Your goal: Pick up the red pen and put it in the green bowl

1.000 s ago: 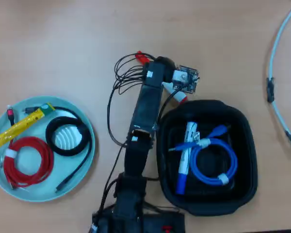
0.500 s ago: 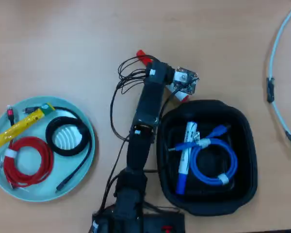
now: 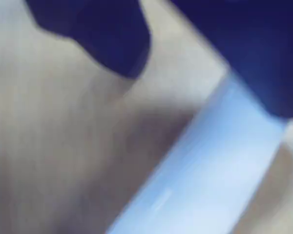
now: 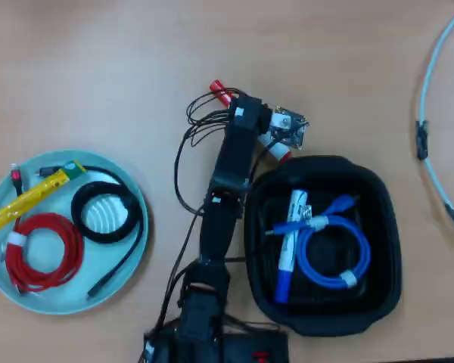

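While the arm draws back a touch down the table in the overhead view, the gripper [image 4: 274, 141] has crept only slightly over the last second, and it sits right over the red pen [image 4: 280, 153], just off the top left corner of the black tray [image 4: 378, 198]. The pen lies on a slant under the wrist, red cap poking out beside the tray's rim, and it has barely shifted. That says no lift yet. The wrist view is a close blur: a pale band runs across it on a diagonal, probably the barrel [image 3: 200, 165] right at the lens, with a dark shape above. The jaws are spread, not pinching the pen, though the wrist hides them from above and the close view is smeared.

My read is that this is settling for the grasp, not carrying. Over on the left the green bowl [image 4: 118, 171] waits, well apart from the pen and already crowded with a red cable [image 4: 41, 253], a black cable [image 4: 106, 212] and a yellow strip [image 4: 26, 200]. The blue-capped marker [image 4: 287, 246] in the tray is the wrong one and lies untouched. Pickup and the whole trip across remain to be done
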